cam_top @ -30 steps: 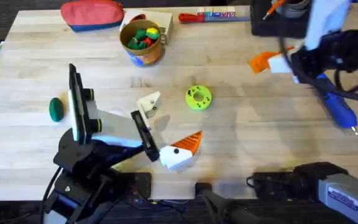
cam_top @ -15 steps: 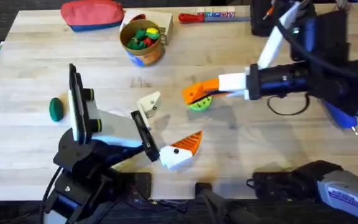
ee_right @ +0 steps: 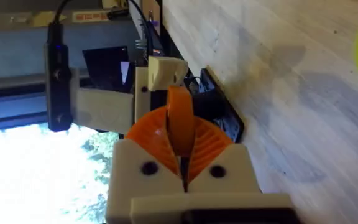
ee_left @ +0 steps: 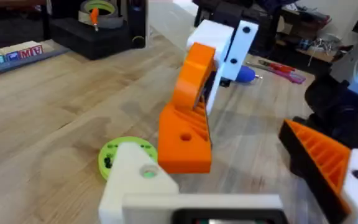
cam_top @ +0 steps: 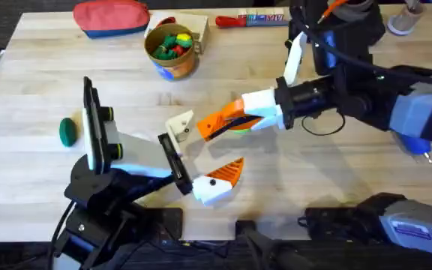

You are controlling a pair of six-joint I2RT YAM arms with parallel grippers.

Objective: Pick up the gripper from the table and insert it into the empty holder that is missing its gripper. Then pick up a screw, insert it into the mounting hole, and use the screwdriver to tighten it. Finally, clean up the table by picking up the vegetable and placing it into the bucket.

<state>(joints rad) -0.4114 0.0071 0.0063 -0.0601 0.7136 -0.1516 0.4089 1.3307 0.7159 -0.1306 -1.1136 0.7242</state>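
My right gripper [cam_top: 222,121] reaches across the table, shut on the flat orange gripper [cam_top: 208,127] and holding it just off the table. The gripper's tip [ee_right: 180,121] points at the empty holder [cam_top: 180,124], the bare white finger [ee_left: 135,180] of my left gripper [cam_top: 201,151]. A small gap remains between them. The left gripper stands open; its other finger [cam_top: 220,180] carries an orange ribbed pad [ee_left: 325,158]. The dark green vegetable [cam_top: 67,131] lies at the left. The yellow bucket [cam_top: 172,49] stands at the back. The blue screwdriver [cam_top: 412,140] lies at the right, partly under the right arm.
A lime-green disc [ee_left: 122,155] lies under the right gripper. A red pouch [cam_top: 111,16] and a red-handled tool [cam_top: 250,19] lie along the back edge. The bucket holds several small toy pieces. Black equipment stands at the back right corner.
My right arm has swung left from the table's right side, carrying the orange gripper over the green disc to just beside the empty holder. The left arm has stayed still.
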